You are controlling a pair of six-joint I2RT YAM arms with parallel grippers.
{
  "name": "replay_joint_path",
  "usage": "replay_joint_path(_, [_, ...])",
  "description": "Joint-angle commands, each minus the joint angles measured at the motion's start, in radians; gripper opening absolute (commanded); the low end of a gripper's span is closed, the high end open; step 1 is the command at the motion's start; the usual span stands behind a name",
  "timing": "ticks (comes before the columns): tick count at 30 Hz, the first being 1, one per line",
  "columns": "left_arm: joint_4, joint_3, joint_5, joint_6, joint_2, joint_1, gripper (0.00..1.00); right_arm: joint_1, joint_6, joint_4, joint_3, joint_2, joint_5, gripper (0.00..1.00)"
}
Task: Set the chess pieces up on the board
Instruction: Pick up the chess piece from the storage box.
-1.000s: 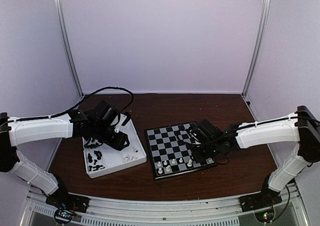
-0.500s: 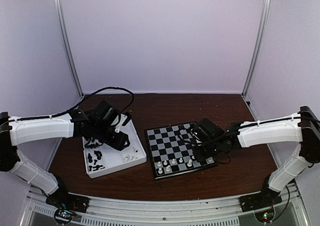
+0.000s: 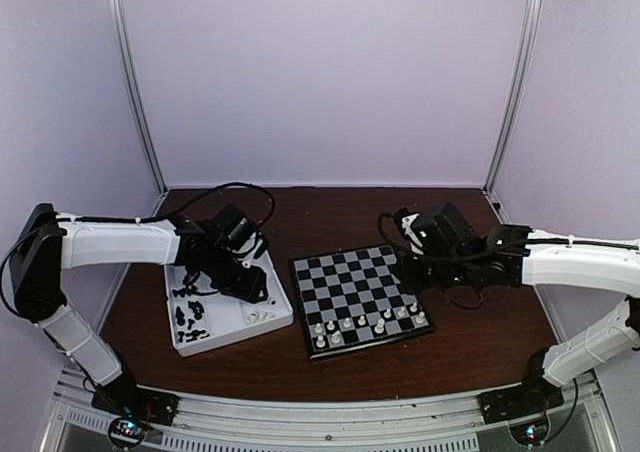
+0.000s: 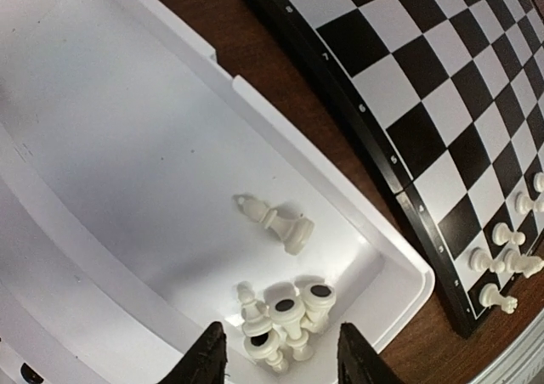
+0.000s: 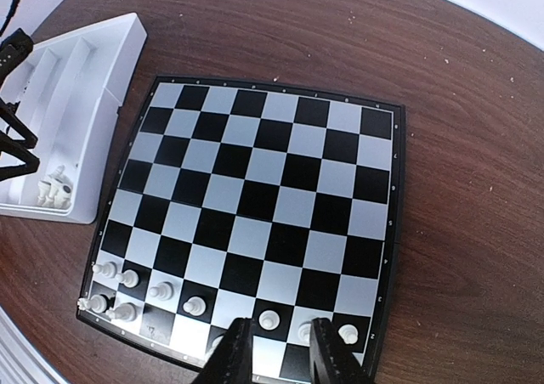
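The dark wooden surface point(image 3: 330, 217) carried the board point(image 3: 345, 277) at centre right, with a white tray point(image 3: 228, 317) just beside its left edge. The left end effector point(image 4: 280, 343) hovered low over the tray's near corner, fingers spread and holding nothing. The right end effector point(image 5: 278, 331) hung high above the board, its fingers likewise parted and empty. On the board, white pieces point(image 3: 362, 321) stood only along the two near rows, with gaps. The black pieces point(image 3: 190, 317) lay in the tray's left compartment. Directly between the left fingers sat a jumbled cluster of cream pieces point(image 4: 285, 312), so the left arm was by far the nearer one, and the next grasp looked like a short straight drop. A lone cream piece point(image 4: 274, 223) lay on its side just beyond the cluster, its base end slanting toward the board.
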Motion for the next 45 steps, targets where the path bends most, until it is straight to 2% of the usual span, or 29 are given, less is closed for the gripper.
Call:
replay_joint_path(1, [-0.017,0.074,0.027,-0.139,0.053,0.013,0.46,0.005,-0.006,0.001,0.011,-0.021,0.037,0.26])
replay_joint_path(6, [-0.038,0.112,0.060,-0.249,0.128,0.012,0.45,0.004,-0.008,0.020,0.000,-0.024,0.030,0.26])
replay_joint_path(10, [-0.052,0.117,0.018,-0.286,0.140,0.012,0.45,0.006,-0.018,0.028,-0.007,-0.026,0.031,0.26])
replay_joint_path(16, [-0.119,0.169,-0.022,-0.290,0.190,0.012,0.44,0.004,-0.033,0.047,-0.019,-0.039,0.026,0.26])
replay_joint_path(28, [-0.123,0.224,-0.021,-0.307,0.268,0.005,0.44,0.001,-0.047,0.051,-0.026,-0.058,0.017,0.26])
replay_joint_path(33, [-0.137,0.248,-0.085,-0.309,0.285,-0.017,0.43,0.000,-0.054,0.056,-0.029,-0.064,0.013,0.26])
replay_joint_path(39, [-0.158,0.273,-0.092,-0.313,0.325,-0.022,0.42,-0.003,-0.069,0.074,-0.031,-0.062,-0.004,0.26])
replay_joint_path(45, [-0.190,0.292,-0.141,-0.334,0.349,-0.038,0.31,-0.011,-0.096,0.091,-0.032,-0.065,-0.019,0.26])
